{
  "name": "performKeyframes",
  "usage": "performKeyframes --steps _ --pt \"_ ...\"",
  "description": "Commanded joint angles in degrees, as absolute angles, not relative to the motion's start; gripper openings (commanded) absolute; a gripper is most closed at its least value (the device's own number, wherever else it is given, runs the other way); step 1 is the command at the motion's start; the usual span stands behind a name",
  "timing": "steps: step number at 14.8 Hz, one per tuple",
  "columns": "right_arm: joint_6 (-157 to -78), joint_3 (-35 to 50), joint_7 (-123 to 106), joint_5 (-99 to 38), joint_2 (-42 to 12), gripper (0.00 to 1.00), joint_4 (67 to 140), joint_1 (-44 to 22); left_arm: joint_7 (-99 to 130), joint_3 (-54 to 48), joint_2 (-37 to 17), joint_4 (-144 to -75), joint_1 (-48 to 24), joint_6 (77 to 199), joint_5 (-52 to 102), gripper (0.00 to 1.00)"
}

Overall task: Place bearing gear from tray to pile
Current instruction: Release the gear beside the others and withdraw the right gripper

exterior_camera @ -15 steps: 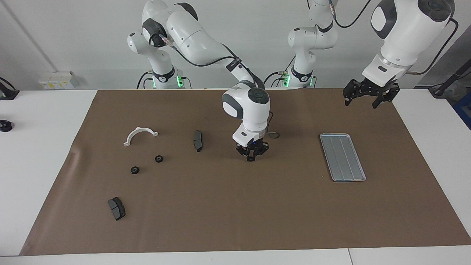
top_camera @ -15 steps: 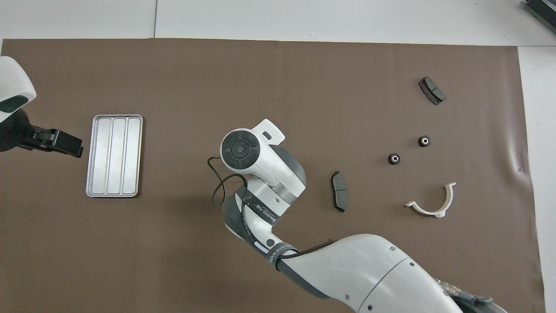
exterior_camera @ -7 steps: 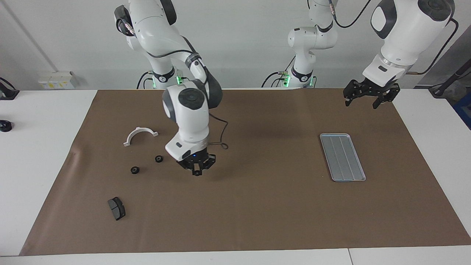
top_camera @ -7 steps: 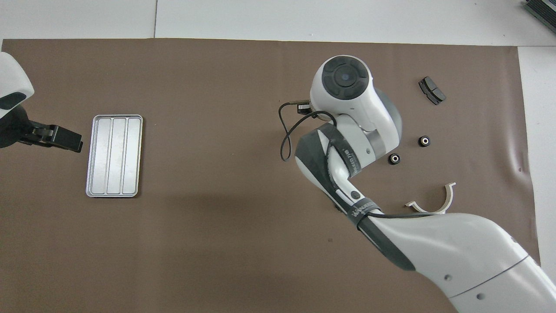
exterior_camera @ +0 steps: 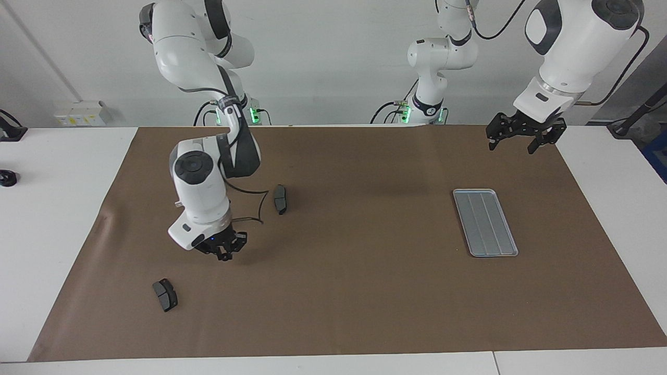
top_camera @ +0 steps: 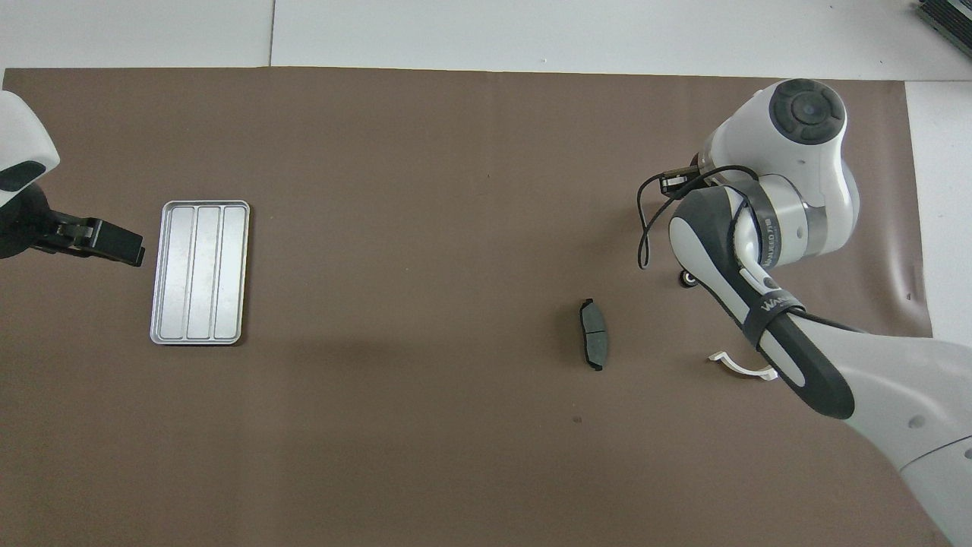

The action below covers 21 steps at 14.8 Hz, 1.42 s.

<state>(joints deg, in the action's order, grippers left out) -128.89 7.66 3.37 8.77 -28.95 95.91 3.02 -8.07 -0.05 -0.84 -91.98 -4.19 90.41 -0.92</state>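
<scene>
Tabletop [exterior_camera: 365,291] is carrying the tray [exterior_camera: 485,222], lying bare. Right gripper [exterior_camera: 224,253], well apart from the tray, is clamping what looks like the small, stiff, light bearing gear [exterior_camera: 224,257]. Left gripper [exterior_camera: 522,137], near the tray, is waiting with fingers apart.

Tray and bearing gear

You're seeing the silver-grey ridged tray [exterior_camera: 485,222] lying flat toward the left arm's end; a small black bearing gear [exterior_camera: 224,257] is sitting pinched in the right gripper [exterior_camera: 224,253].
</scene>
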Motion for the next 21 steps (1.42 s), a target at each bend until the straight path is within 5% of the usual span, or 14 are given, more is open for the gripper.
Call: performKeyframes --steps 1,2,4,11,21 --pt "-130.9 8.6 1.1 6.0 -27.0 0.0 100.5 4.9 -8.3 -0.2 0.5 -93.8 -3.9 91.6 -2.0 1.0" --pt "-130.9 8.6 1.1 5.9 -27.0 0.0 100.5 5.0 -8.3 -0.2 0.5 -93.8 -3.9 91.6 -2.0 1.0" --pt "-130.9 8.5 1.4 5.8 -27.0 0.99 100.7 5.1 -8.3 -0.2 0.5 -93.8 -4.0 91.7 -2.0 1.0" --pt "-127.2 8.4 8.6 6.3 -21.5 1.0 99.1 4.0 -8.3 -0.2 0.5 -93.8 -3.9 91.7 -2.0 1.0" --pt "-98.3 8.0 10.3 2.7 -2.5 1.0 91.9 8.5 -8.3 -0.2 0.5 -93.8 -4.0 91.6 -2.0 1.0"
